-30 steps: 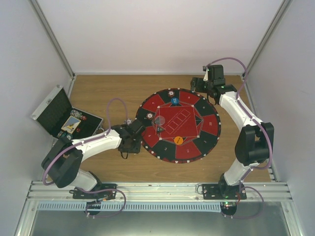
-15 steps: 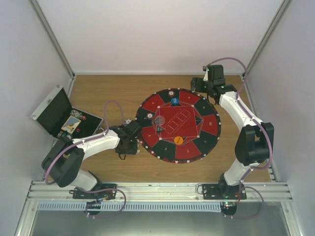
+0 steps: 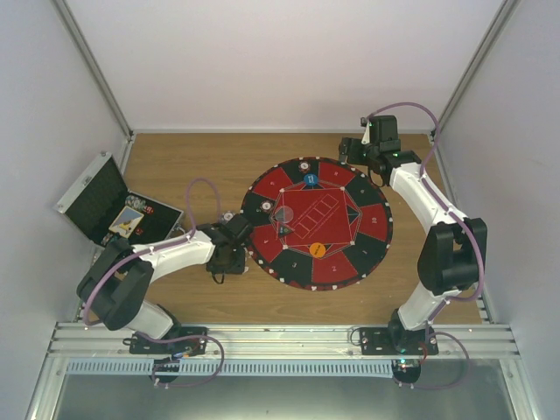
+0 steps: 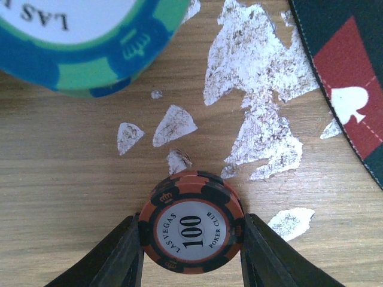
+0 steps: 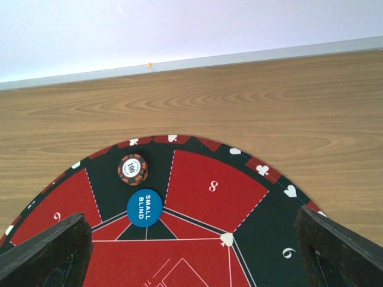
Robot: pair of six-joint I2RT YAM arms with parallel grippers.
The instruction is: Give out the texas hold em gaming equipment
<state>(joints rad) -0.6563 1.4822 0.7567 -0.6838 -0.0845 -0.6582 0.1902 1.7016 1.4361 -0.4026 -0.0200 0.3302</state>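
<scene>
**Gripping a dark red 100 chip beside the numbered mat**

Open black case well left; scuffed worktop underneath. Left tool clenched on that one chip, a blue-green chip close ahead. Right tool spread wide, empty, over the mat's far edge. There: one second 100 chip, one Small Blind disc; possibly others, too small to count.

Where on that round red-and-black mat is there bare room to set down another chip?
The red wedge marked 8 is bare, bordered by the orange-and-black striped chip and blue Small Blind disc. The mat's right-hand wedges look free too. Just off its left edge, the left claw holds another chip.
</scene>
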